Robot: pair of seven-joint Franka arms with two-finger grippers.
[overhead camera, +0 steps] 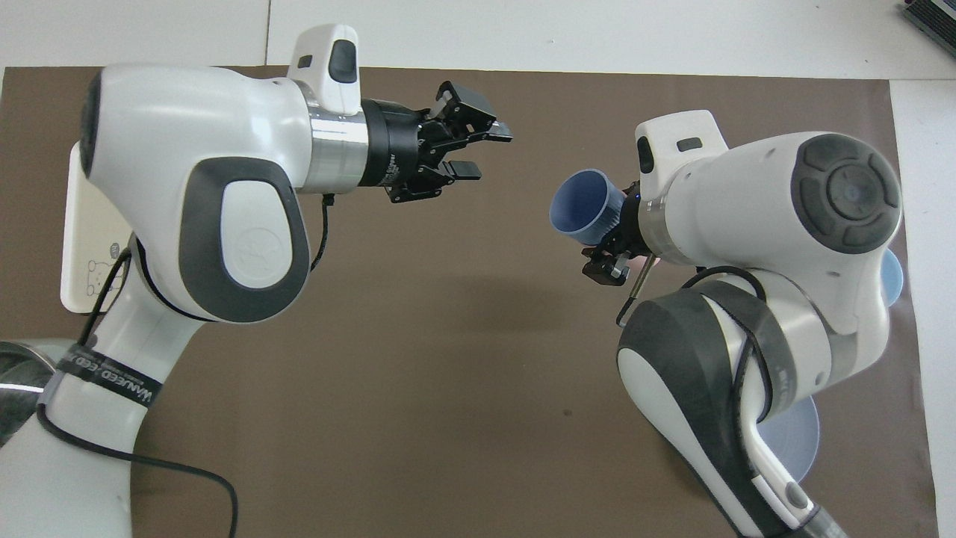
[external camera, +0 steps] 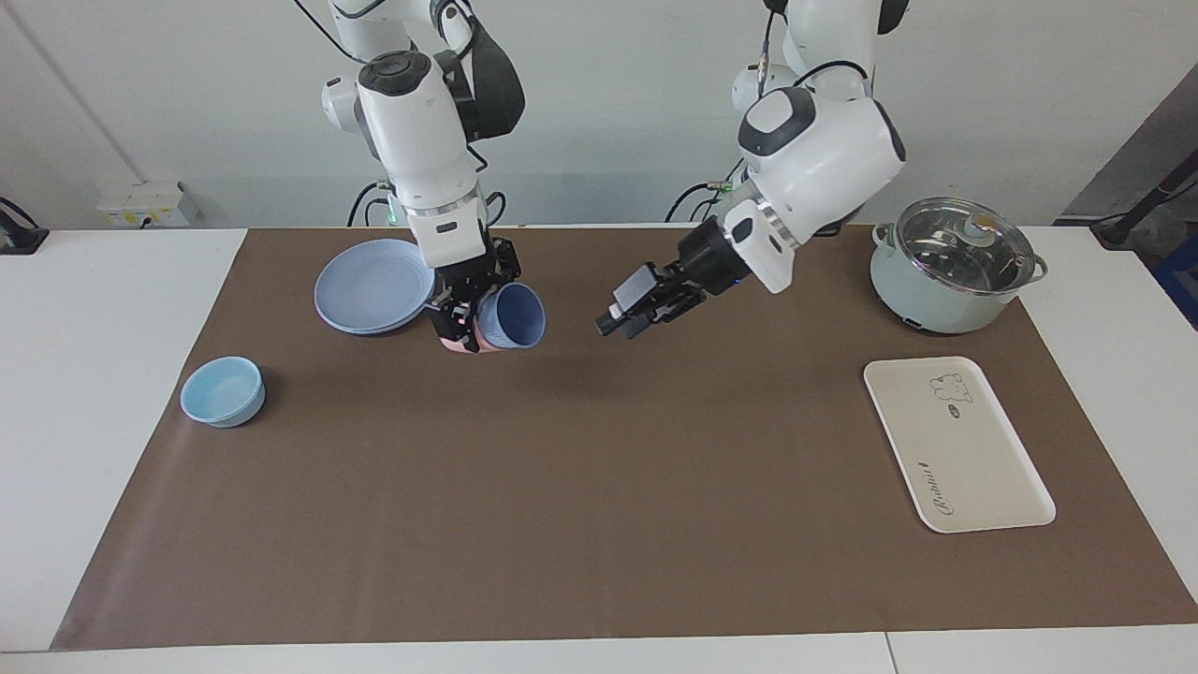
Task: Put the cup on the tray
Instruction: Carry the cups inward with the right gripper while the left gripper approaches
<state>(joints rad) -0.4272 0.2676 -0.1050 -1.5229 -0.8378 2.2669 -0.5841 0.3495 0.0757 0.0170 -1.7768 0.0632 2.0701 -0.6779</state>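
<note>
The periwinkle-blue cup hangs tipped on its side over the brown mat, beside the blue plate. Its mouth points toward my left gripper. A pink cup shows under its base. My right gripper is shut on the cup. A short gap away, over the middle of the mat, my left gripper is open and holds nothing. The cream tray lies flat at the left arm's end of the table. My left arm partly covers it in the overhead view.
A round blue plate lies near the right arm's base. A light-blue bowl sits farther out at that end. A pale green pot with a glass lid stands nearer to the robots than the tray.
</note>
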